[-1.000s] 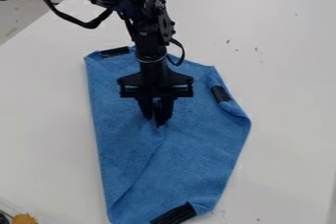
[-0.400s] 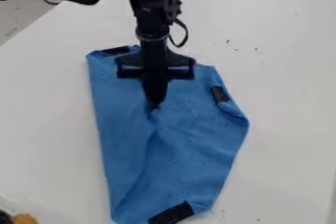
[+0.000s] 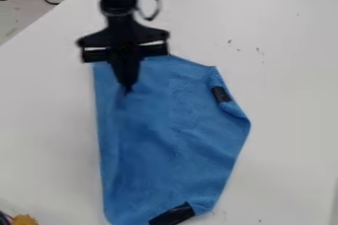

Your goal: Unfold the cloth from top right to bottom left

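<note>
The black two-finger claw (image 3: 127, 89) has shifted to the upper left of the blue soft-fabric cloth (image 3: 198, 132), clamped on a pinch of it; the cloth lies on the smooth white worktop (image 3: 287, 95).

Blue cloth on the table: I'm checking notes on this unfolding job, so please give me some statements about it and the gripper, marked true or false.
1. The blue cloth lies on a white table. True.
2. The gripper is at the cloth's lower right. False: it is at the upper left part.
3. A black strip lies at the cloth's bottom edge. True.
4. The gripper's fingers are spread wide apart. False: they are together, at the cloth.
5. The cloth's outline is a neat square. False: it is irregular, with a slanting right side.
6. A yellow object shows at the view's lower left. True.
</note>
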Robot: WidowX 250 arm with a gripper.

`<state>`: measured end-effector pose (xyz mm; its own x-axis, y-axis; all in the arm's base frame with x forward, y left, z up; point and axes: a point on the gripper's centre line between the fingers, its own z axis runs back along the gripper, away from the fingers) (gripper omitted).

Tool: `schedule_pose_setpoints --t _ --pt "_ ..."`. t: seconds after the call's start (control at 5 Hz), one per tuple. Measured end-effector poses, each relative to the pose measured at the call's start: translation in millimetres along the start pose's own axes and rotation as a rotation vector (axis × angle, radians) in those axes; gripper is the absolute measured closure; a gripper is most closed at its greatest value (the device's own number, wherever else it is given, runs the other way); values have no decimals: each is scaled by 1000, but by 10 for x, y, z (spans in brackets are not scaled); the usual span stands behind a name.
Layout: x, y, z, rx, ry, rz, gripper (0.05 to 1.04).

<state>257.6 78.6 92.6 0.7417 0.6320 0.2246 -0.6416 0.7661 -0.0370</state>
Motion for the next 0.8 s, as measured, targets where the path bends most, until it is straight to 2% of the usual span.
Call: schedule_pose_setpoints --t 0.4,0.6,0.8 --pt "133 938 -124 33 -29 112 1025" --pt "122 1315 -402 24 11 157 1001" --pt "35 1443 -678 -9 53 180 842"
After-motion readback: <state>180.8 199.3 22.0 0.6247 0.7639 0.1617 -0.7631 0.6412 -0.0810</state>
